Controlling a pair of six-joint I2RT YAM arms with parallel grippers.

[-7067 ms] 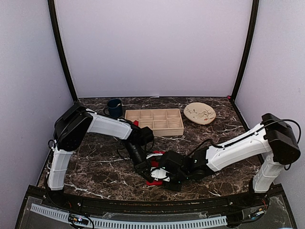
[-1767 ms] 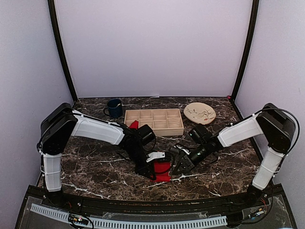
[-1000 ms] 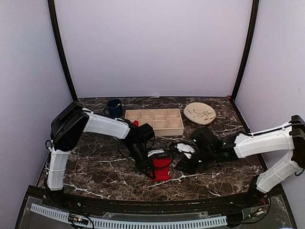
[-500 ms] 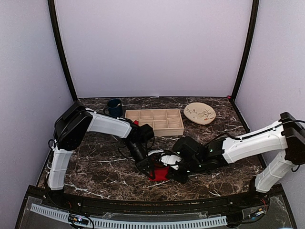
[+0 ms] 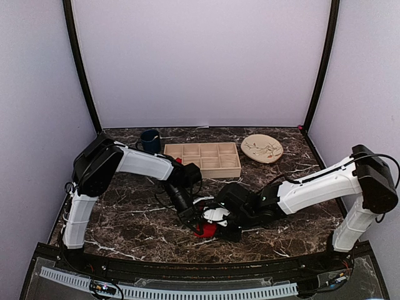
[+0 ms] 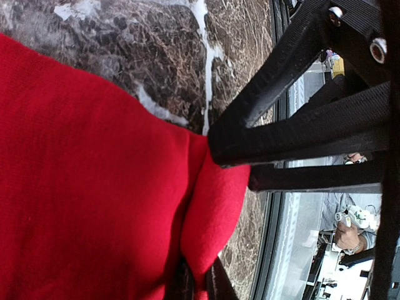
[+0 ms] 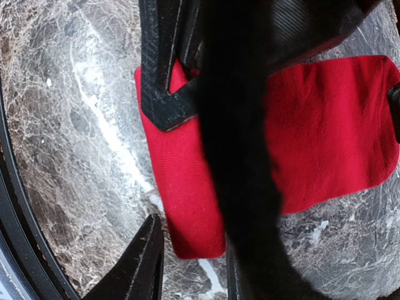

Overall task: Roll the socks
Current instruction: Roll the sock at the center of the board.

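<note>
- Dark marble worktop [image 5: 125, 212], lilac walls [image 5: 200, 62] behind.
- Left pincer [image 6: 232, 161] pinches tight on the red sock [image 7: 325, 125].
- Right pincer [image 7: 156, 181] stands parted over the same sock.

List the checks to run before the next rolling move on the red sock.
1. Left gripper pinching the sock edge: ok.
2. Right gripper grip: jaws apart, sock corner between them, not clamped: not ok.
3. Sock rolled: it lies flat on the table: not ok.
4. Clearance between the two grippers, crowded over the sock in the top view: cannot tell.
5. Second sock located: red scrap by the tray, mostly behind the left arm: cannot tell.
</note>
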